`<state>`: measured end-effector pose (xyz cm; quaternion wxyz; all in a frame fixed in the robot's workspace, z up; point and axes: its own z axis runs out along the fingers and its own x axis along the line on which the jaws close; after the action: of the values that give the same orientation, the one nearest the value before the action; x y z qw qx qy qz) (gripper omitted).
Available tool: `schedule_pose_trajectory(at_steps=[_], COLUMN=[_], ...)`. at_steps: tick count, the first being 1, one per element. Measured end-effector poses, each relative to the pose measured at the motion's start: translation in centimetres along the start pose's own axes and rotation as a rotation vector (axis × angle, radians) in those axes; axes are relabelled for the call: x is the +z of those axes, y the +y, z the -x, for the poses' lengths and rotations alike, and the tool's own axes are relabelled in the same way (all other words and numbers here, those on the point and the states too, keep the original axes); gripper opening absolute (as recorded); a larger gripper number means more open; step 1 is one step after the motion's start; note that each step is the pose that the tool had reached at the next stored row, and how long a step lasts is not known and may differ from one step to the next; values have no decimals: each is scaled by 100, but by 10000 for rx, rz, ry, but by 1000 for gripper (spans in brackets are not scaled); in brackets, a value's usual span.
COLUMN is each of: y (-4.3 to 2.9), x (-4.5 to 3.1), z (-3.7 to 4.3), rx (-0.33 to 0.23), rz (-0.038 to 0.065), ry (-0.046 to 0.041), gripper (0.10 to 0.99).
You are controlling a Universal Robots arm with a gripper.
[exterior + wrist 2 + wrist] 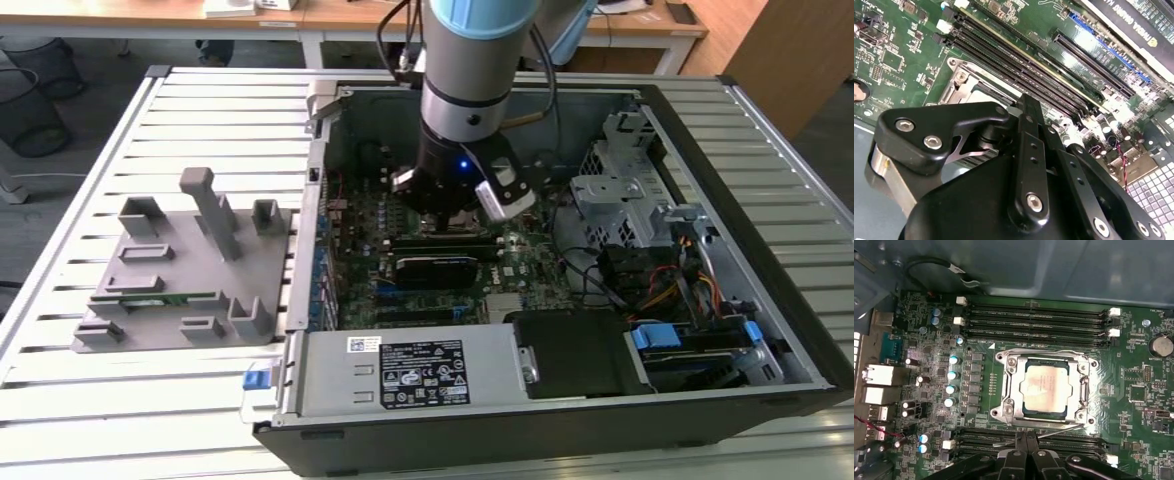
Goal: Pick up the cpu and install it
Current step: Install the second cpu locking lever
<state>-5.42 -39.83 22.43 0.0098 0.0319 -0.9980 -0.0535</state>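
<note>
In the first wrist view the cpu (1046,388), a flat square chip with a shiny silver top, lies flat inside the metal socket frame (1009,390) on the green motherboard. My gripper (1027,436) hovers just beside the socket's edge. Its two black fingers are pressed together, shut with nothing between them. In the exterior view the gripper (454,215) reaches down into the open computer case (320,200) over the board, and it hides the socket. The second wrist view shows the gripper's black linkage above a corner of the socket frame (961,82).
Memory slots (1034,320) run along both sides of the socket. A black card (447,265), the power supply (414,370) and a drive cage (627,180) crowd the case. At the exterior view's left a grey fixture (174,270) holds a green memory stick (154,297).
</note>
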Motion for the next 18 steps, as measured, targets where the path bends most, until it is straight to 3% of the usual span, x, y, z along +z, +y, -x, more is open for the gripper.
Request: schedule_pose_trajectory(at_steps=[6, 13, 18], y=[-12, -21, -31], x=[35, 109, 137], z=[-53, -60, -62], rx=[-2, 4, 6], rz=[41, 65, 190], ry=[-3, 23, 27], gripper=[106, 106, 106])
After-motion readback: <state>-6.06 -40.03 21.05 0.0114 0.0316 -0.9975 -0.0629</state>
